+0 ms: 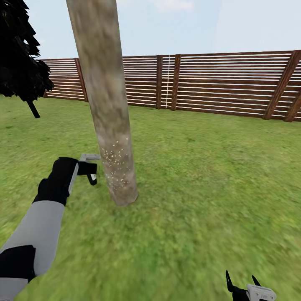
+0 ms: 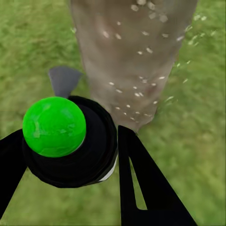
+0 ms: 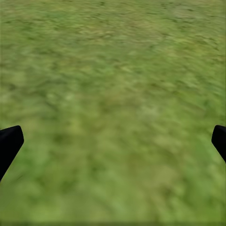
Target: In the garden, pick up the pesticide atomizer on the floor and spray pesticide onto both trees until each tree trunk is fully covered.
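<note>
A thick grey-tan tree trunk (image 1: pixel 109 113) rises from the lawn at centre left, with pale pesticide specks (image 1: pixel 116 165) scattered over its lower part. Just left of the trunk's base, my left gripper (image 1: pixel 91 172) is shut on the pesticide atomizer (image 2: pixel 70 141), a black body with a bright green ball top and a grey nozzle (image 2: pixel 63 80) pointing toward the trunk (image 2: pixel 132 56). Specks (image 2: pixel 141 80) dot the bark and drift over the grass beside it. My right gripper (image 1: pixel 243 282) is open low over bare grass (image 3: pixel 113 108) at the bottom right.
A brown slat fence (image 1: pixel 217 83) closes the lawn at the back. A dark columnar tree (image 1: pixel 19 54) with a thin stem stands at the far left. Open grass (image 1: pixel 209 175) stretches to the right of the trunk.
</note>
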Robot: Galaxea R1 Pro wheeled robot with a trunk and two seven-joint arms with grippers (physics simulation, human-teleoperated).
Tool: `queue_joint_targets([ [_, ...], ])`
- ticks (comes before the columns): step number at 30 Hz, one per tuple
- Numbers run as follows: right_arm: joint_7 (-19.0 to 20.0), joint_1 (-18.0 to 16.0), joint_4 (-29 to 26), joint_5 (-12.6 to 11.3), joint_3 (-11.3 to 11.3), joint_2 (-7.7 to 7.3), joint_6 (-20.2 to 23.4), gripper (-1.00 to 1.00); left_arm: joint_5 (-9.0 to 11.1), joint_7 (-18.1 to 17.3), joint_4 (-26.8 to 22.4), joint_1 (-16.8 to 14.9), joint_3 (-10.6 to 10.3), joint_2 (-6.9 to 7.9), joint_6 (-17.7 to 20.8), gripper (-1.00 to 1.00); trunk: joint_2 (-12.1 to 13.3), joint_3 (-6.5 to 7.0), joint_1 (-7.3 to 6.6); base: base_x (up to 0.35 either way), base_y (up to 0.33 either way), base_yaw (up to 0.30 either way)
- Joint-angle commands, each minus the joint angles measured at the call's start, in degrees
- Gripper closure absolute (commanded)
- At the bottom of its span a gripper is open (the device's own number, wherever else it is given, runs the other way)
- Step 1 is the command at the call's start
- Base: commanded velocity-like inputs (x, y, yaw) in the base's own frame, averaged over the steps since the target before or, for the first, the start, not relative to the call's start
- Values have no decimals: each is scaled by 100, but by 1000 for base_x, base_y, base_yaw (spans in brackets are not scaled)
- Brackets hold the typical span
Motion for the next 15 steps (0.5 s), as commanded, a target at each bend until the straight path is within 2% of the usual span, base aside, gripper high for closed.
queue_joint_targets([
  [1,0,0,0,0,0,0,0,-100,30,-6,4,16,-1,31,5,100,0,0,0,0,0,0],
  [4,0,0,0,0,0,0,0,-100,46,-30,66,100,-40,60,-35,100,0,0,0,0,0,0],
  [7,0,0,0,0,0,0,0,-100,43,-86,143,417,-80,26,-132,100,0,0,0,0,0,0],
  [10,0,0,0,0,0,0,0,-100,23,-473,465,637,-258,23,-393,100,0,0,0,0,0,0],
  [12,0,0,0,0,0,0,0,-100,17,-542,678,742,-282,26,-674,100,0,0,0,0,0,0],
  [15,0,0,0,0,0,0,0,-100,12,-565,1298,823,-290,38,-1247,100,0,0,0,0,0,0],
])
